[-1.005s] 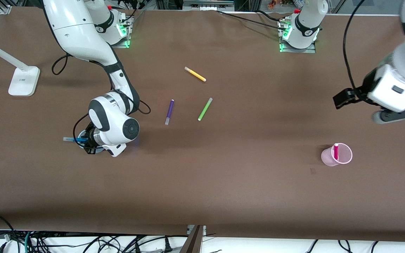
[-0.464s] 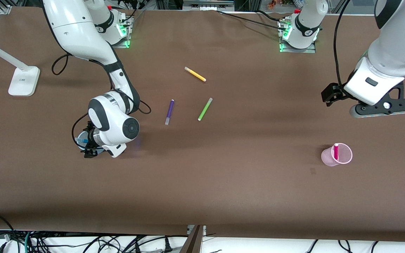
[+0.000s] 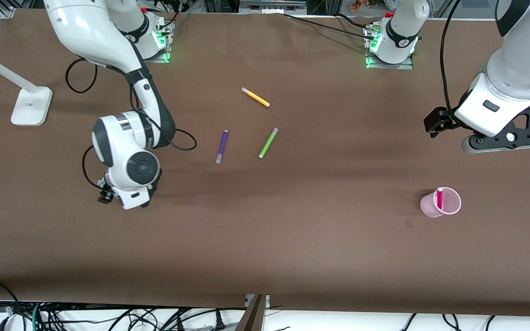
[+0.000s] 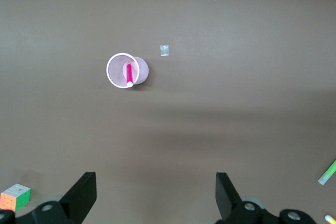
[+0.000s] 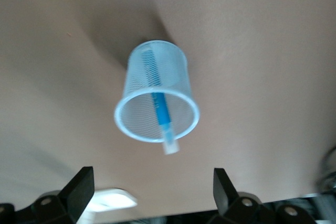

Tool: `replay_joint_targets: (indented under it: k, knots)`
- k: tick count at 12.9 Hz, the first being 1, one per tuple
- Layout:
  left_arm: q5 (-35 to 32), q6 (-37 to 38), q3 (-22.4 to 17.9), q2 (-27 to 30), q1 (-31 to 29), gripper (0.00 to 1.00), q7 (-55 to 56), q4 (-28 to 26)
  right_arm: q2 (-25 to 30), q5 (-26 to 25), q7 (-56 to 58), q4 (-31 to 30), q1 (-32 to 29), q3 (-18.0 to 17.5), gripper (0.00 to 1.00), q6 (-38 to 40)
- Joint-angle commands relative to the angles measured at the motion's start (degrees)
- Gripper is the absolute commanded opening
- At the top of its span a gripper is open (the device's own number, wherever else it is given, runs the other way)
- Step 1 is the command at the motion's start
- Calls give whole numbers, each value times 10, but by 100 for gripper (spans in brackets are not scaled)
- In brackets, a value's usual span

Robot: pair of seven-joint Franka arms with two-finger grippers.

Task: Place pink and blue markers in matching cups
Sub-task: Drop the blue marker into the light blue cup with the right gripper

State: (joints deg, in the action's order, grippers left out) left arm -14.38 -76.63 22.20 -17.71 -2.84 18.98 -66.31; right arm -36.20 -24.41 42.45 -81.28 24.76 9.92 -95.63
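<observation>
bright blue felt-tip marker (image 5: 159, 109) sits in the pale blue translucent cup (image 5: 157, 98); right gripper (image 5: 152, 195) over it and left gripper (image 4: 156, 195) both spread open, holding nothing.

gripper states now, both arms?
Left gripper: open, empty, above the pink cup.
Right gripper: open, empty, above the blue cup, blue marker inside.

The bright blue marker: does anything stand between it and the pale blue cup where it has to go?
Nothing visible does. The bright blue felt-tip marker already stands inside the pale blue translucent cup, its cap leaning over the rim. The right gripper is open above it, holding nothing.
</observation>
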Motion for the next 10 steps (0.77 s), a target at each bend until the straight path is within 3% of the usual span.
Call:
replay_joint_targets:
  k: [1,5,8,10]
  knots:
    - [43,13,-13,7,-7,100,-53,6,24,85,-50,27,-2,23,100,33]
    - [65,-8,-89,72,39,100,-99,-64,94,185,-60,27,-6,70,100,57]
    - [105,-99,-121,172,39,100,-107,-221,135,232,-60,28,-7,114,100,80]
    - [113,-122,-133,212,40,100,-139,-282,150,241,-60,30,-9,135,100,100]
